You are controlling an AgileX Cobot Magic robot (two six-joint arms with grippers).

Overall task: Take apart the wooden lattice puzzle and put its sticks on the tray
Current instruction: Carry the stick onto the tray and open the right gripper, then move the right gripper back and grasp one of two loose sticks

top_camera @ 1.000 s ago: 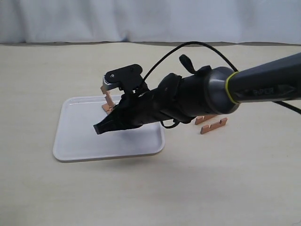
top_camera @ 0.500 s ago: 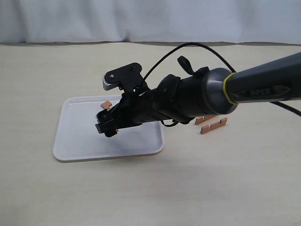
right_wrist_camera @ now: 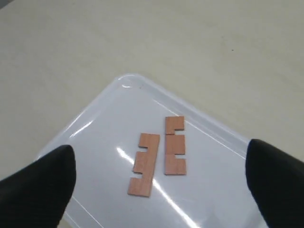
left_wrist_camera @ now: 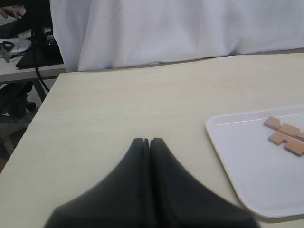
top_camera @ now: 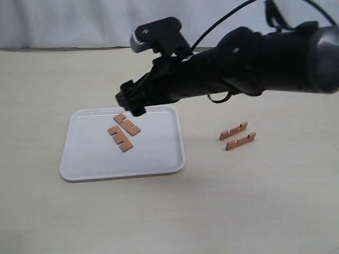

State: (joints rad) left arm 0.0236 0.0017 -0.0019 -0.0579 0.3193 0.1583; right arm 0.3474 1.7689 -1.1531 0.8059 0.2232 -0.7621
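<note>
No assembled lattice puzzle shows, only separate sticks. Two notched reddish-brown sticks lie flat side by side on the white tray (top_camera: 95, 159): one stick (top_camera: 127, 125) further back, the other stick (top_camera: 120, 138) in front of it. Two more sticks (top_camera: 233, 130) (top_camera: 240, 141) lie on the table right of the tray. My right gripper (top_camera: 131, 103) hangs open above the tray's back edge, holding nothing. In the right wrist view the two tray sticks (right_wrist_camera: 145, 164) (right_wrist_camera: 175, 147) lie between its spread fingertips (right_wrist_camera: 52, 175). My left gripper (left_wrist_camera: 148, 141) is shut and empty over bare table beside the tray (left_wrist_camera: 237, 156).
A white curtain (top_camera: 79, 21) hangs behind the beige table. The right arm's thick black forearm (top_camera: 265, 58) and cable stretch over the table above the two loose sticks. Beyond the table's far corner stands a desk with dark equipment (left_wrist_camera: 28, 42).
My right gripper has opened and risen up and back from low over the tray. The stick it held upright now lies flat on the tray.
</note>
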